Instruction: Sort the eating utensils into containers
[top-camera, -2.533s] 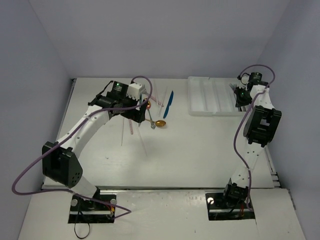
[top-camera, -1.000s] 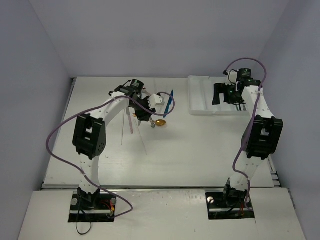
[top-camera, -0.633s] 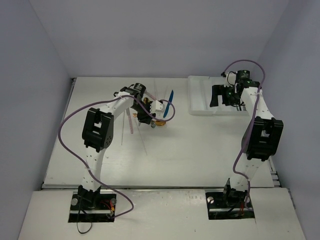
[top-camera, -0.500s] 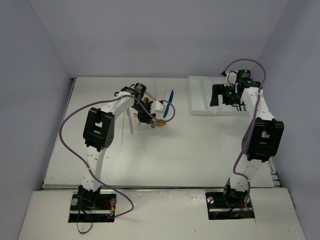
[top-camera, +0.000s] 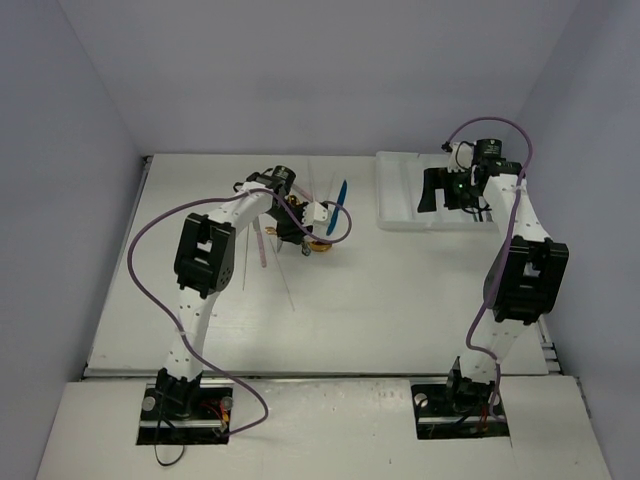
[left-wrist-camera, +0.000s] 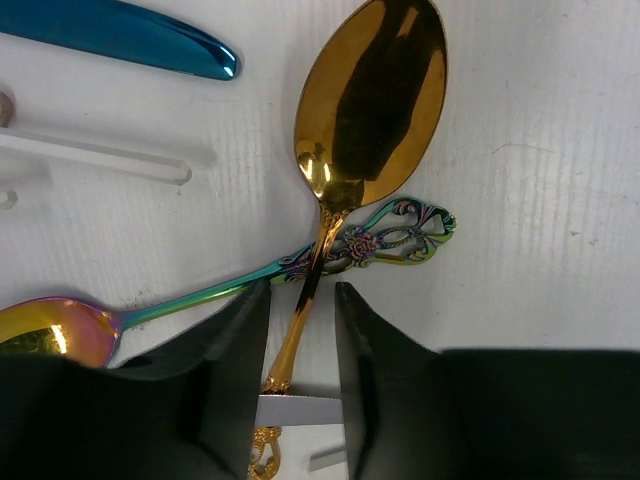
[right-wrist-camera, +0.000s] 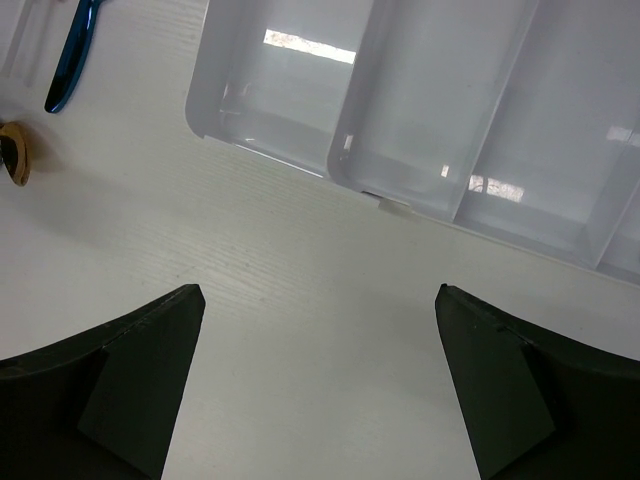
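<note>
White desk (top-camera: 380, 300), lilac walls. Since 2.5 s ago the left arm (top-camera: 205, 260) has folded in and swung its wrist rightward, off the pale sticks and onto the utensil cluster. Over the last half second it has barely shifted.

The left jaws now stand narrowly spread, one on each side of the handle of the gold spoon (left-wrist-camera: 370, 100). They sit low to the desk and are not visibly pressing on the handle. Judgement: the grasp on the gold spoon is about to close; nothing is lifted yet.

The right arm (top-camera: 527, 280) has moved from the right end of the tray (right-wrist-camera: 345, 150) toward its middle. The right jaws are spread wide and hold nothing, over bare desk just in front of the tray's near wall. The compartments seen from that wrist hold no utensil.

Obstructions:
- A rainbow spoon (left-wrist-camera: 200, 295) crosses the gold handle right at the jaw tips, gold seemingly on top; closing could catch or drag it.
- A silver piece (left-wrist-camera: 295, 408) lies beneath the jaws, type unclear.
- A blue knife (left-wrist-camera: 130, 30) and a clear stick (left-wrist-camera: 100, 155) lie near the gold bowl, not touching it.

The cluster sits on the desk, well apart from the tray.
</note>
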